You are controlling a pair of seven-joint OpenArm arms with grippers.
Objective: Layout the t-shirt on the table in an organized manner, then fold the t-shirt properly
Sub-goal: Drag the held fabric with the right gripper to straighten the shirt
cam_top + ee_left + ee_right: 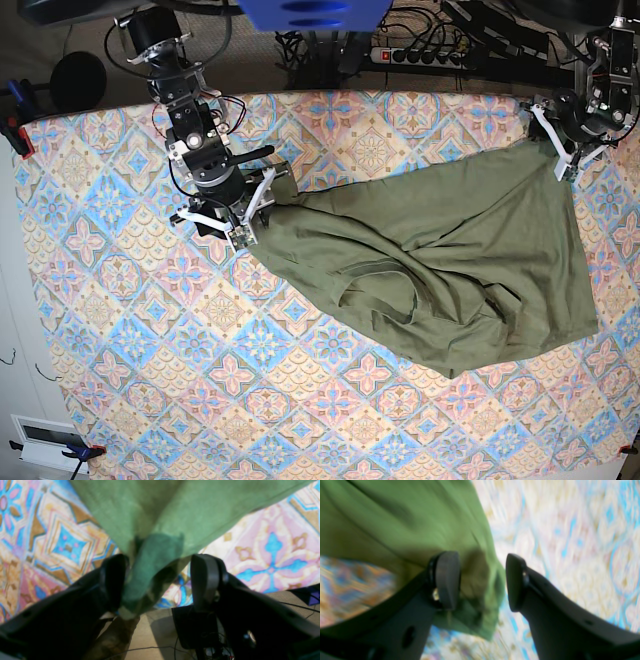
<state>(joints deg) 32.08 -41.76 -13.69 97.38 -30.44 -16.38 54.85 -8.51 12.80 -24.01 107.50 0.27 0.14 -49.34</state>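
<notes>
The olive-green t-shirt (pixel 440 260) lies rumpled and slanted across the right half of the patterned table (pixel 200 380), stretched between both arms. My left gripper (pixel 565 150) is at the shirt's far right corner, near the table's back edge. In the left wrist view its jaws (pixel 160 580) stand open; a bunched shirt corner (pixel 155 562) rests against one pad, clear of the other. My right gripper (pixel 250 225) is at the shirt's left tip. The right wrist view is blurred, with the right gripper (pixel 481 581) open around a fold of shirt (pixel 480 580), a gap on one side.
A power strip (pixel 430 55) and tangled cables lie behind the table's back edge. A red clamp (pixel 15 135) grips the far left corner. Floor and cables (pixel 155 640) show below the table edge in the left wrist view. A white box (pixel 45 435) is at lower left.
</notes>
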